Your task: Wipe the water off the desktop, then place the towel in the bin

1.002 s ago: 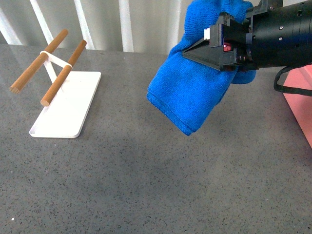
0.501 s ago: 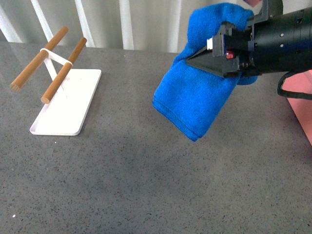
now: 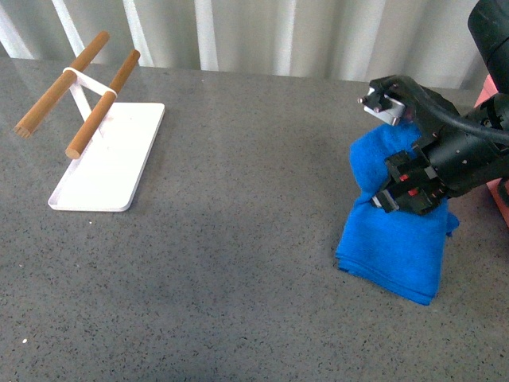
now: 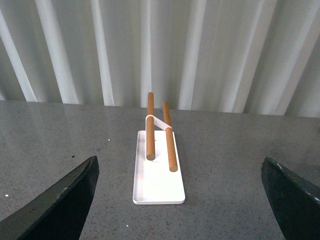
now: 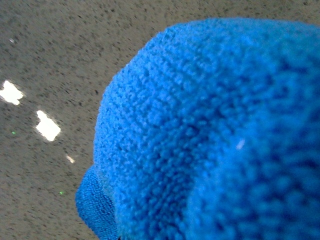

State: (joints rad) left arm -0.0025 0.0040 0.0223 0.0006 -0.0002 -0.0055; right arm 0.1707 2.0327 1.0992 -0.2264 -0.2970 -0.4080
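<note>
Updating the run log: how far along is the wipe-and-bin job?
Done: towel picked up; no water shows on the desktop. In hand: right claw shut on the towel, its lower end resting on the desktop, so wiping seems underway. Remaining: drop it in the bin at the right edge.

The desktop (image 3: 238, 270) looks like polished stone, dark grey with fine black and white speckles and a faint sheen that gives off pale glints. The towel (image 3: 398, 251) is thick blue microfibre cloth with stitched hems, and its pile looks plush and nubbly in the right wrist view. The tray (image 3: 111, 171) is smooth white plastic with a slight gloss, its two rods (image 3: 99, 107) are matt brown wood, the right gripper (image 3: 407, 189) has a matt black casing, and the wall (image 4: 210, 50) behind is ribbed white sheet with a soft satin finish.
</note>
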